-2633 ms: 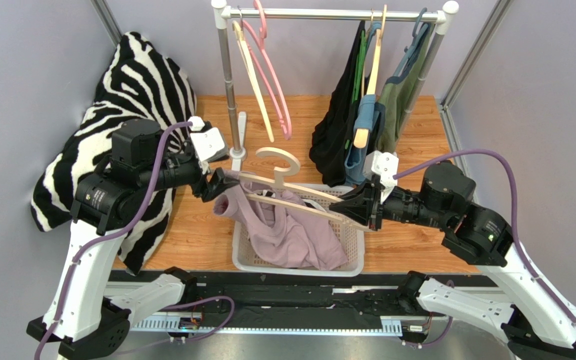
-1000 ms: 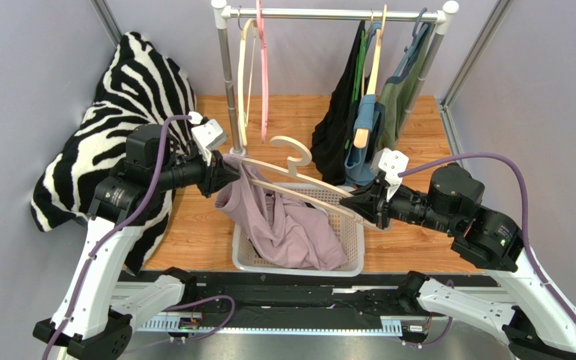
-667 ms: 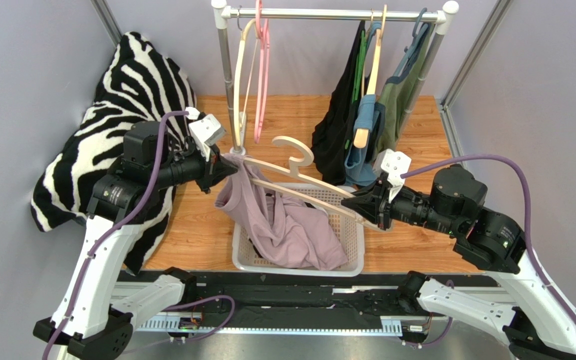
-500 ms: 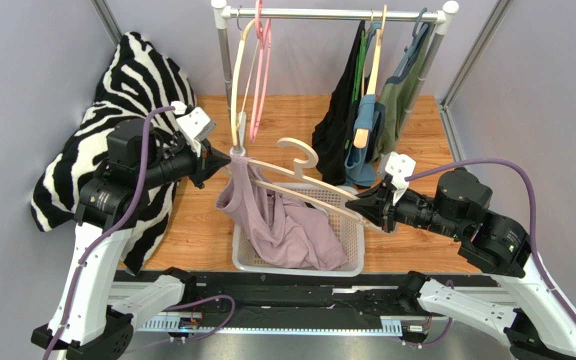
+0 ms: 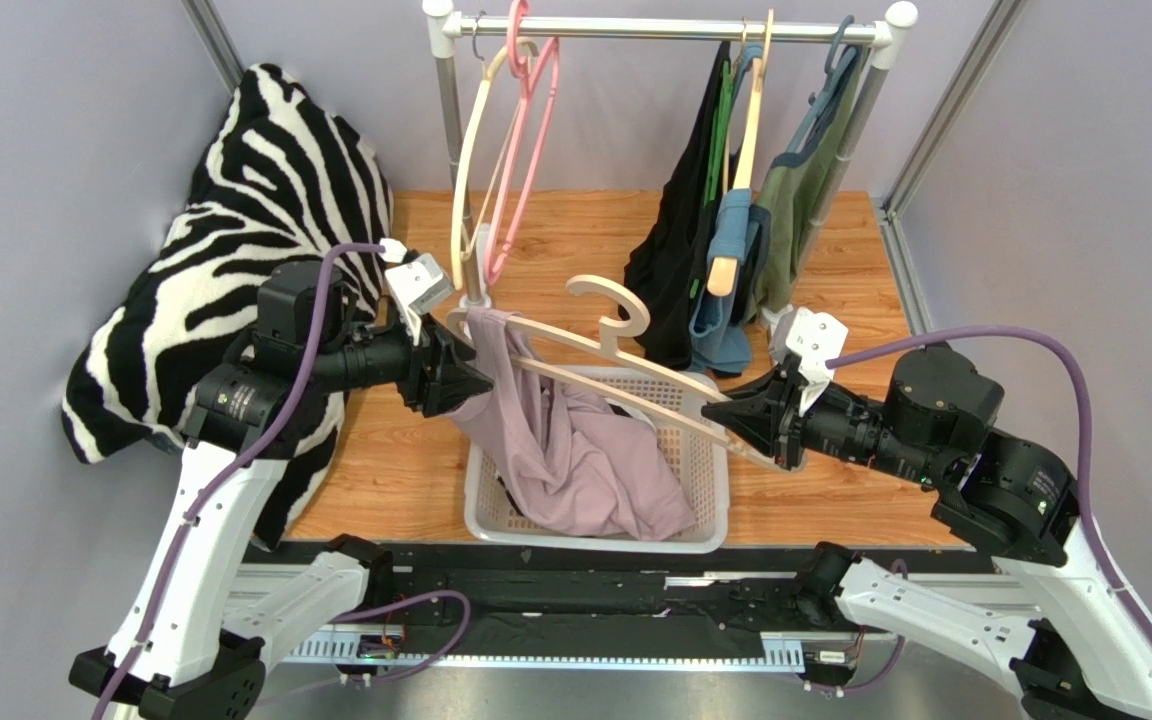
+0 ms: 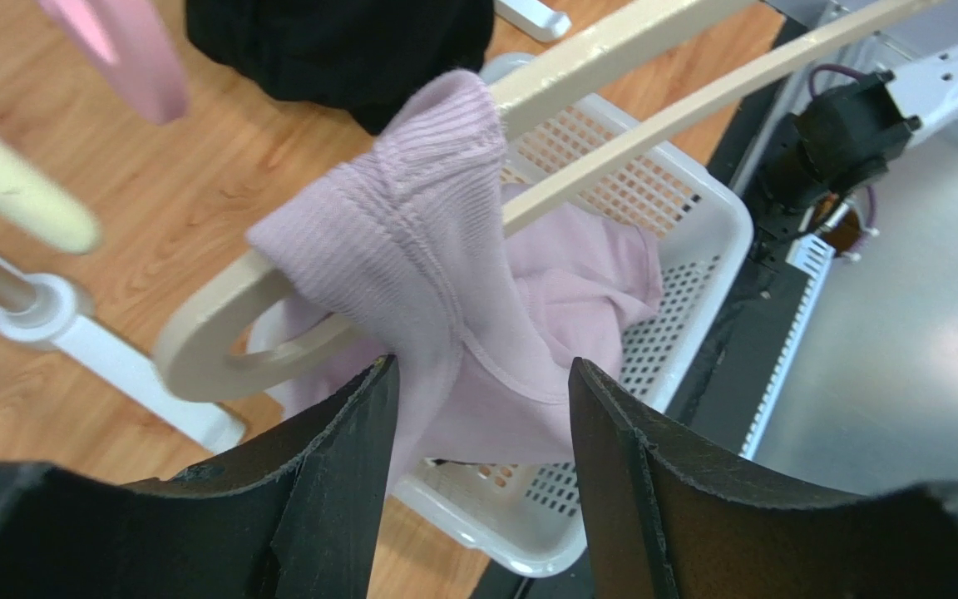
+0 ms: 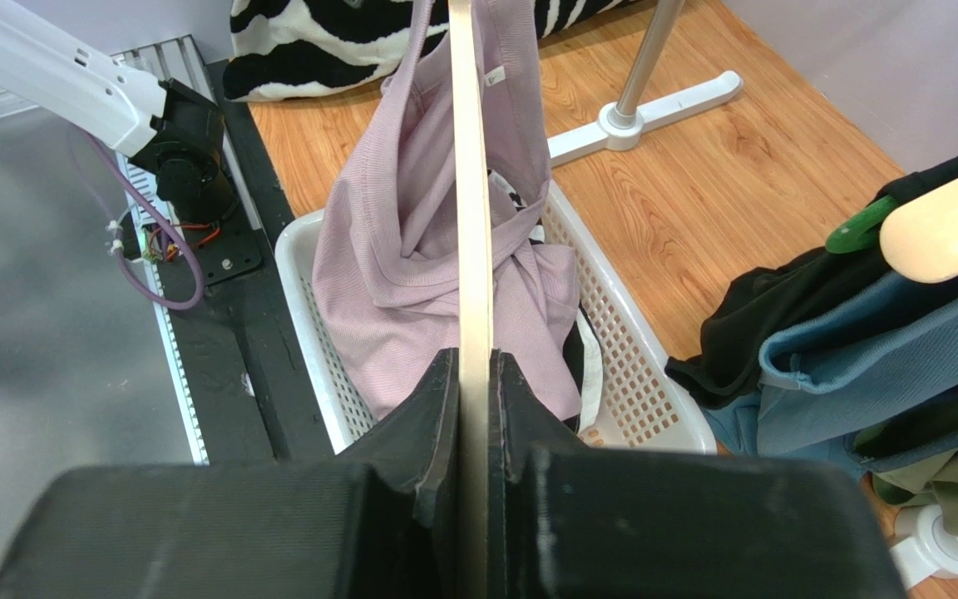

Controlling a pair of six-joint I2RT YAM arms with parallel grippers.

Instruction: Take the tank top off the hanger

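Nearest you, basket [image 5: 597,537]: white mesh, holding the heaped mauve body of the tank top [image 5: 575,458]; you can make out something dark inside too.
Just above it, right gripper [image 5: 736,422]: clamped on the thin lower bar of the hanger [image 5: 537,332], at its right end.
Opposite, left gripper [image 5: 462,375]: jaws spread, gripping nothing; mauve cloth hangs in the gap, and contact with a pad cannot be told.
Hanger axis: left end high, right end low, spanning between your two grippers over the basket.
Strap [image 6: 422,237]: looped over the hanger's left tip, just ahead of the left gripper, so your left arm is nearer.
Likely move: finish opening the left gripper, leaving the strap on that tip.
Far rail [image 5: 657,26]: bare hangers [image 5: 492,264] and dark garments [image 5: 680,225], well apart.
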